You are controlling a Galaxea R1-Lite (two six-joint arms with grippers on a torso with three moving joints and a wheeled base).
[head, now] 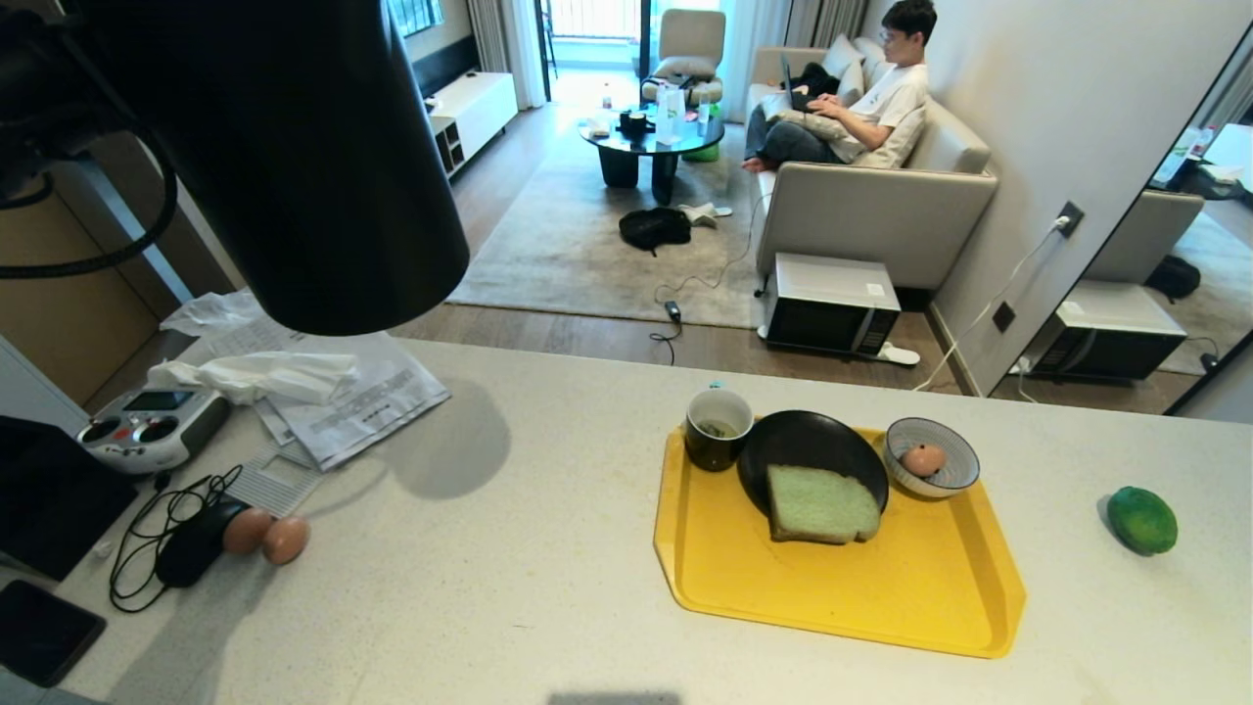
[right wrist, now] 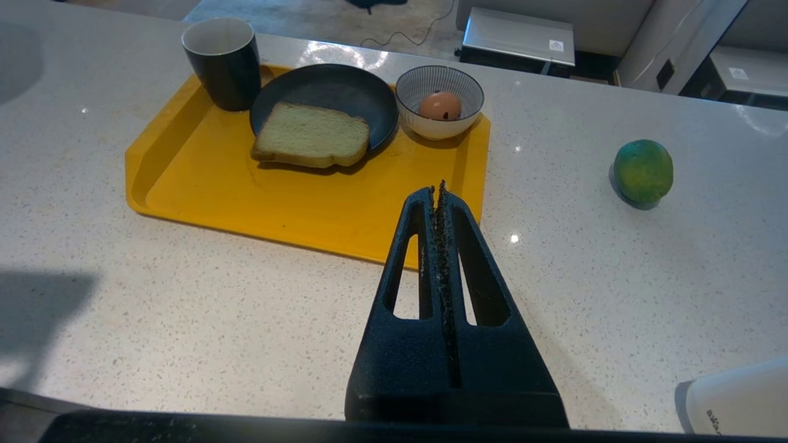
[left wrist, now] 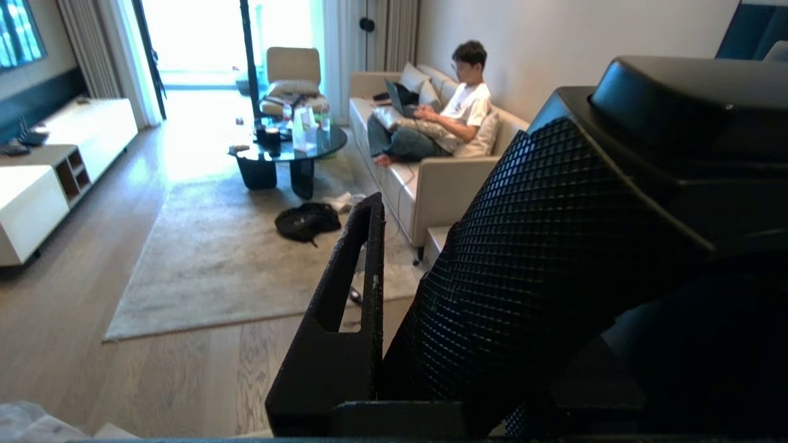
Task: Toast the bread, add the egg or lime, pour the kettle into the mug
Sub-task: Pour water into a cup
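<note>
Left gripper (left wrist: 394, 289) grips the kettle (head: 284, 147), fingers part-closed on its textured handle; kettle hangs in the air at the upper left of the head view, above the counter (head: 509, 568) and well apart from the tray (head: 842, 597). Its shadow falls on the counter beside the papers (head: 343, 392). Right gripper (right wrist: 440, 197) points forward above the counter with fingers pressed together, empty, held back short of the tray's near edge. On the tray: mug (head: 718, 428) (tea bag inside) touching the black plate (head: 812, 455), bread (head: 820, 504) lying flat, partly on that plate, egg (head: 923, 458) in the striped bowl (head: 932, 457). Lime (head: 1141, 520) sits on the counter off to the right, well apart from both grippers.
</note>
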